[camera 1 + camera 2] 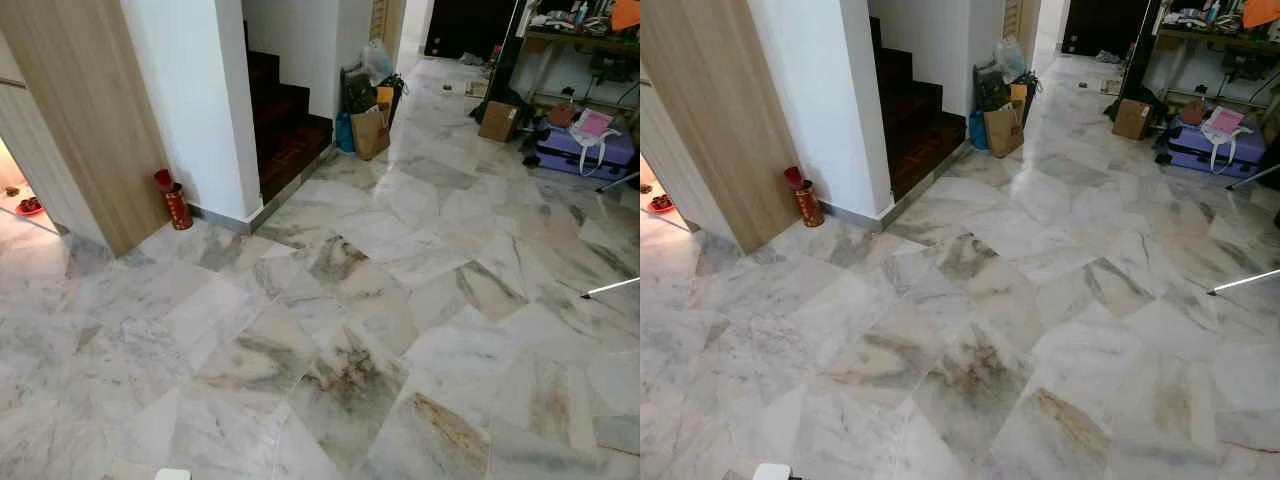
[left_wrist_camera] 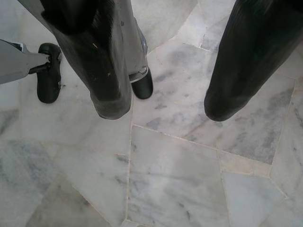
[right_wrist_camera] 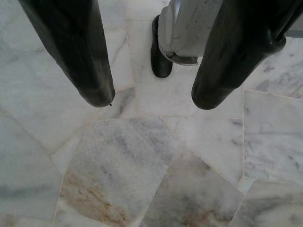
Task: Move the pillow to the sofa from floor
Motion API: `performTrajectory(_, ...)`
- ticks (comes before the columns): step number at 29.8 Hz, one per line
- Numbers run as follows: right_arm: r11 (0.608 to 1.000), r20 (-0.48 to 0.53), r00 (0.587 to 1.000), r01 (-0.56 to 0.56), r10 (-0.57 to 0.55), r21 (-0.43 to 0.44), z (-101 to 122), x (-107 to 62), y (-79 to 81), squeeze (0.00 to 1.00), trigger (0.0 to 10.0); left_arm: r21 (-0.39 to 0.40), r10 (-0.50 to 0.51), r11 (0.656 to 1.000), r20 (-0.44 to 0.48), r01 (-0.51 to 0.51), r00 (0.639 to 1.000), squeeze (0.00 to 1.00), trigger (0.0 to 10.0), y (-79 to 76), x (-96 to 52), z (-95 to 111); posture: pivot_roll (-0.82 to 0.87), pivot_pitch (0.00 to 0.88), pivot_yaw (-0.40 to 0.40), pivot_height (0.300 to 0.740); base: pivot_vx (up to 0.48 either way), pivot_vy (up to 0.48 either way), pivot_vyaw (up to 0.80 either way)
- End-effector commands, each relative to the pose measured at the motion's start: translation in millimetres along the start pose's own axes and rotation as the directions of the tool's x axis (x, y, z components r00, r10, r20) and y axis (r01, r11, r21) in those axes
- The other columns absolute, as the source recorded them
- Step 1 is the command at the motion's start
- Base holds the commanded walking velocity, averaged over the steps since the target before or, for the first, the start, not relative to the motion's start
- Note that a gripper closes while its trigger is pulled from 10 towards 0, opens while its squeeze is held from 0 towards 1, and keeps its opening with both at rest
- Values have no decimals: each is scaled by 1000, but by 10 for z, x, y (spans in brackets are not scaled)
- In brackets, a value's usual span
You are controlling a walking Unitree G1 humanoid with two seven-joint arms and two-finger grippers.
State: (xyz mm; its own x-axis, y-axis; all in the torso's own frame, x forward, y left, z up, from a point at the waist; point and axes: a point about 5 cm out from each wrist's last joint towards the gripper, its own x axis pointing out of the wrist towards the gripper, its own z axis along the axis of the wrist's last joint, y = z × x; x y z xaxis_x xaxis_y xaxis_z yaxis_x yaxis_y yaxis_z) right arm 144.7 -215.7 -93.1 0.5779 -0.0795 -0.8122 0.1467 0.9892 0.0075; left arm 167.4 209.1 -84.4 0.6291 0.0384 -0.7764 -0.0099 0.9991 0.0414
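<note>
Searching step: no pillow or sofa on the marble floor [image 1: 330, 300] ahead.
Left gripper [image 2: 161, 106] and right gripper [image 3: 151, 97] hang with fingers apart, empty. Judged next: turn to find the pillow; stairs [image 1: 285, 130] at 11 o'clock, suitcase [image 1: 585, 150] at 2.

No readable text or labels.
The brown paper bag [image 1: 370, 132], the brown cardboard box [image 1: 498, 121] and the red cylindrical tin [image 1: 177, 207] show markings too small to read.
</note>
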Motion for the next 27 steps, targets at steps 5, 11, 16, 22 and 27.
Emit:
performTrajectory(5, 990, 10, 1000, -13, 12, 139, 65, 44, 188, 0, 10000, 105, 1, 995, -50, 4, 999, 0, 10000, 381, 30, 313, -64, 99, 82, 740, 0, 0, 0)
performTrajectory(11, 990, 10, 1000, -13, 12, 139, 65, 44, 188, 0, 10000, 105, 1, 995, -50, 4, 999, 0, 10000, 381, 30, 313, -64, 99, 82, 740, 0, 0, 0)
performTrajectory(16, 990, 10, 1000, -13, 12, 139, 65, 44, 188, 0, 10000, 105, 1, 995, -50, 4, 999, 0, 10000, 381, 30, 313, -64, 99, 82, 740, 0, 0, 0)
performTrajectory(22, 990, 10, 1000, -13, 12, 139, 65, 44, 188, 0, 10000, 105, 1, 995, -50, 4, 999, 0, 10000, 381, 30, 313, -64, 99, 82, 740, 0, 0, 0)
performTrajectory(27, 990, 8, 1000, -18, 17, 140, 67, 46, 192, 0, 10000, 106, 3, 994, -52, 3, 999, 0, 10000, 388, 27, 307, -65, 98, 82, 740, 0, 0, 0)
